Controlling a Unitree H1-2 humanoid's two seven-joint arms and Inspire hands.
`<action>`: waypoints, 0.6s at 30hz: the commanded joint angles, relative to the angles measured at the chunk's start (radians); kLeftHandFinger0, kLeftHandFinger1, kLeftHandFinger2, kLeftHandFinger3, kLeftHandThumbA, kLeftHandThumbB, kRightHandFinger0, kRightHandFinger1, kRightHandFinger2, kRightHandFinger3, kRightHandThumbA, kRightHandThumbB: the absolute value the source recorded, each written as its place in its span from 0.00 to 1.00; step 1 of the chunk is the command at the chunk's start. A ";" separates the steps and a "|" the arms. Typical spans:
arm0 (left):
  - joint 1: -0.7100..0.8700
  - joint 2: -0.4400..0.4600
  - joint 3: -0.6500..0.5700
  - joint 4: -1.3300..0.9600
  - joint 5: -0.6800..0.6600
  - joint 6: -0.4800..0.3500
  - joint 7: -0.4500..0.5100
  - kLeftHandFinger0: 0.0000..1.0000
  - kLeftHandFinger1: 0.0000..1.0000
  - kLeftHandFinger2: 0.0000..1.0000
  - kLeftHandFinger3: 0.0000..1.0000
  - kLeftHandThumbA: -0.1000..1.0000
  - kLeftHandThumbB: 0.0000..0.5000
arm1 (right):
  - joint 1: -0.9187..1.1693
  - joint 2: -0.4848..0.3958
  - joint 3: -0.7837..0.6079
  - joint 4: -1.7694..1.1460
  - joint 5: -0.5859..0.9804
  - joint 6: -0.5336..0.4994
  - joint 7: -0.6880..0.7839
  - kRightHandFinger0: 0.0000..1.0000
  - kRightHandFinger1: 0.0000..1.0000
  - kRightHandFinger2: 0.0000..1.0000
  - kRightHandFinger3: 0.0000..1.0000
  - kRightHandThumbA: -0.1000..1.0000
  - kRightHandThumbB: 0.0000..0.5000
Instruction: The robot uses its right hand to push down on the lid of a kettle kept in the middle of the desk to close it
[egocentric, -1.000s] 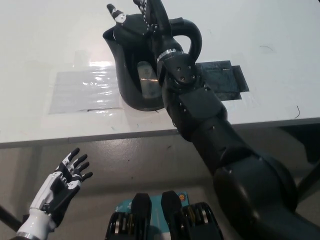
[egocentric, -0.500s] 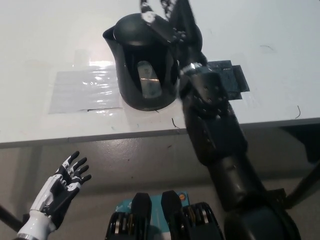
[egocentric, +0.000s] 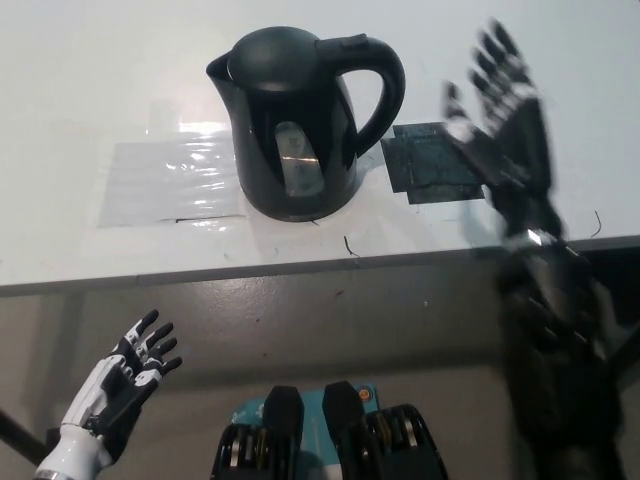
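One black kettle (egocentric: 300, 125) stands near the top middle of the picture, on the white desk (egocentric: 90, 70). Its lid (egocentric: 272, 50) is down flat on top. Its handle (egocentric: 372, 85) curves out to the right side, and a small see-through window on its front shows a bit of light.

The black right hand (egocentric: 500, 120) is up in the air at the right of the picture, well apart from the kettle and not touching it. The kettle is to the left of this hand, with bare desk between them. The hand looks blurry, but its fingers are spread apart and it holds nothing.

A dark patch of tape (egocentric: 432, 160) lies flat on the desk between the kettle and the right hand. A clear shiny sheet (egocentric: 165, 180) lies flat to the left of the kettle.

The white left hand (egocentric: 115, 385) rests at the lower left, below the desk edge, fingers apart and empty.

One kettle, two hands.
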 joint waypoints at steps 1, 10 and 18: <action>-0.027 0.074 0.075 -0.050 -0.022 -0.012 0.008 0.97 1.00 1.00 1.00 0.23 0.45 | 0.273 -0.276 -0.062 -0.911 0.342 0.246 0.072 1.00 1.00 1.00 1.00 0.52 0.00; 0.002 0.079 0.081 -0.047 -0.022 -0.020 0.003 0.99 1.00 1.00 1.00 0.25 0.43 | 0.557 -0.290 -0.158 -0.829 0.379 0.104 0.045 1.00 1.00 1.00 1.00 0.37 0.00; 0.002 0.074 0.087 -0.034 -0.008 -0.028 -0.004 1.00 1.00 1.00 1.00 0.28 0.47 | 0.642 -0.243 -0.168 -0.689 0.338 0.032 0.048 1.00 1.00 1.00 1.00 0.22 0.00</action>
